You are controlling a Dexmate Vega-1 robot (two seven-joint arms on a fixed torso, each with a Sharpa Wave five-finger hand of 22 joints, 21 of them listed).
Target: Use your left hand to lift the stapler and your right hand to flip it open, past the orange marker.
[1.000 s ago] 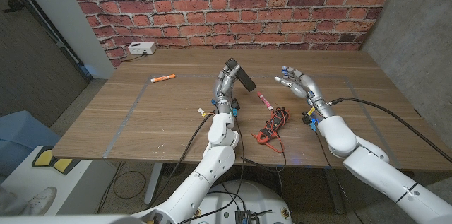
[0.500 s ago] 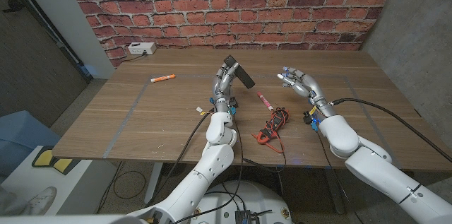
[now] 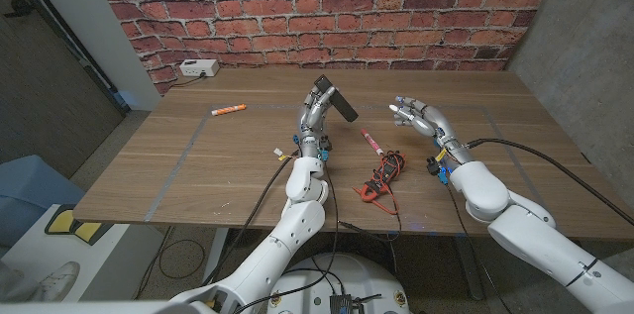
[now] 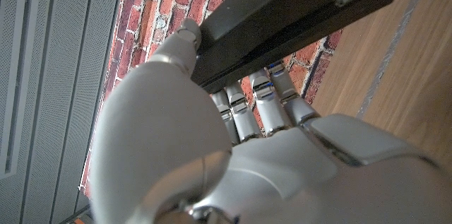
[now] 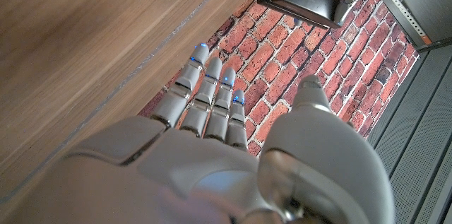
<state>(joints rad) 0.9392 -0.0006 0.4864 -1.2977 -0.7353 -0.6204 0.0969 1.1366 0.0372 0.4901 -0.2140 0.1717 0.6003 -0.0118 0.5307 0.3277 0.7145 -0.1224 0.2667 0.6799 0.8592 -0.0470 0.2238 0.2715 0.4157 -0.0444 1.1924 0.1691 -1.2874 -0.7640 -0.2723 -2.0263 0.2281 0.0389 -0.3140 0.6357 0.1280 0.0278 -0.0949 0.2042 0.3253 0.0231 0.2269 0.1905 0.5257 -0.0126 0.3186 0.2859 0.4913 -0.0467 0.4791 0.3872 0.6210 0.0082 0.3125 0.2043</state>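
Stapler (image 3: pixel 336 101) held up off bench (image 3: pixel 198 170) in left hand (image 3: pixel 315 116); right hand (image 3: pixel 416 116) spread, holding nothing, well apart. Risk: push on flip could twist stapler out of grip.

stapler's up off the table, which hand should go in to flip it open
The right robot hand. The left robot hand already holds the black stapler raised above the table, so it is occupied. The right is open, holds nothing, and hovers beside the stapler with a clear gap between them.
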